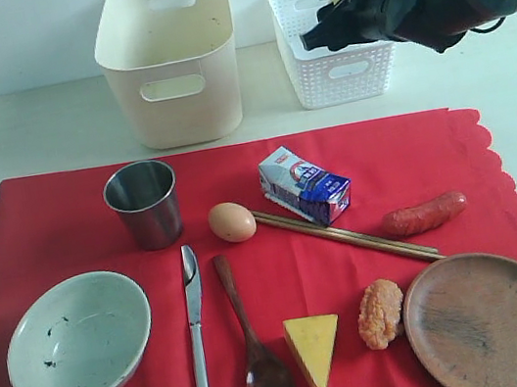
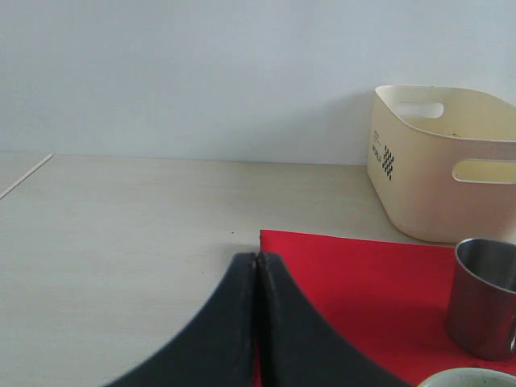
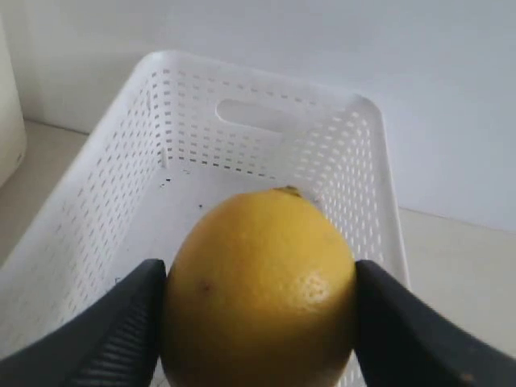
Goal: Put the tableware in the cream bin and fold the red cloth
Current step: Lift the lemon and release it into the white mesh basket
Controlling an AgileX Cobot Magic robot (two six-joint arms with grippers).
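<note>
Over white lattice plastic basket at table's far edge, right gripper clamps round orange-yellow fruit; smooth skin cd slip, bounce out. Left gripper pinched, empty. Tableware sits on red fabric cloth, cream plastic bin beside basket.

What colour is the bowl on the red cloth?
The bowl is pale green-white with dark specks; the exterior view shows it best.

1. Milk carton: red, white and blue printing covers its sides, but the lettering is too small to read.
2. Cream bin: a small dark checkered mark with tiny lettering on one end wall; unreadable.
3. No legible words or numbers anywhere.
</note>
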